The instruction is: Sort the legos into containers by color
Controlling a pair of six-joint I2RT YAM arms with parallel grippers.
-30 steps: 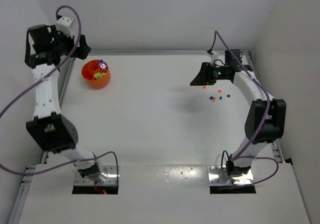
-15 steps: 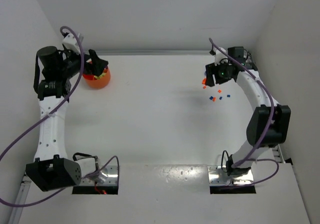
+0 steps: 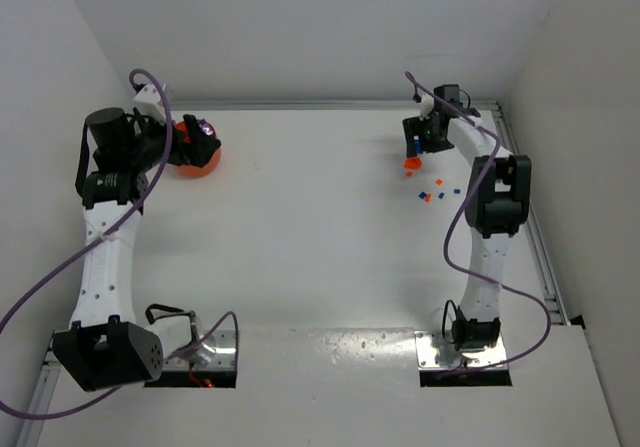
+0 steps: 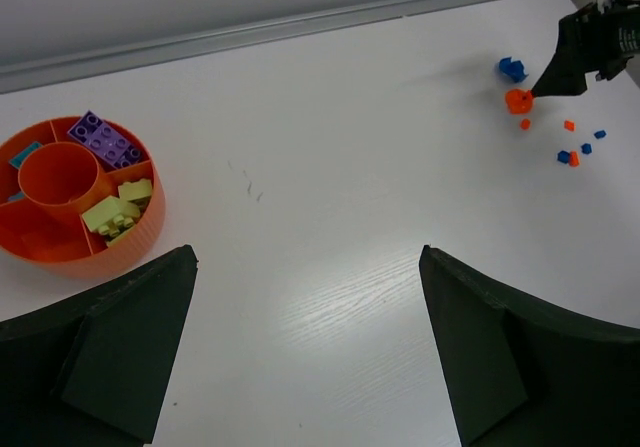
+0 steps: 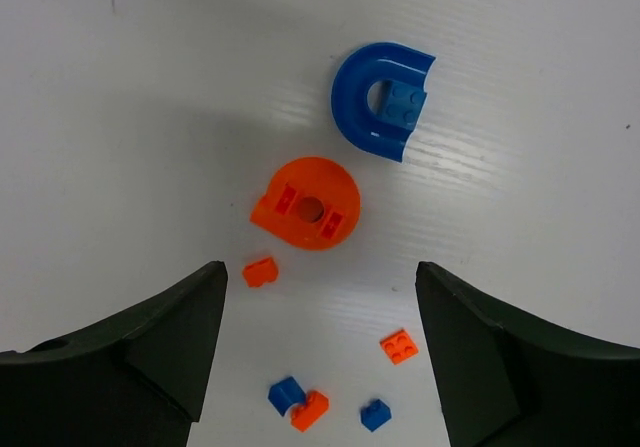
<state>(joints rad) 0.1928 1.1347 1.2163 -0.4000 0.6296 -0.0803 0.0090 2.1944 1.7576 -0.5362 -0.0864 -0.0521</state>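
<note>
Legos (image 5: 399, 345) at the desk's (image 3: 300, 247) far right corner: one blue arch (image 5: 375, 107), one round orange piece (image 5: 305, 205), three orange bricks (image 5: 260, 271), three blue bricks (image 5: 376, 414); left gripper (image 4: 308, 257) and right gripper (image 5: 320, 272) gape empty.

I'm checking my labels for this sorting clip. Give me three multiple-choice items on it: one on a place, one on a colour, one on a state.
1. Seen from the top camera, the bowl sits:
A) at the far left
B) at the far right
C) near the centre

2. The curved piece beside the round orange piece is:
A) purple
B) yellow-green
C) blue

3. The right gripper is:
A) shut on a brick
B) open, holding nothing
C) resting in the bowl

Answers:
1 A, the top view shows it at the far left.
2 C, the right wrist view shows it plainly blue.
3 B, its fingers stand wide apart above the loose bricks, with nothing between them.
</note>
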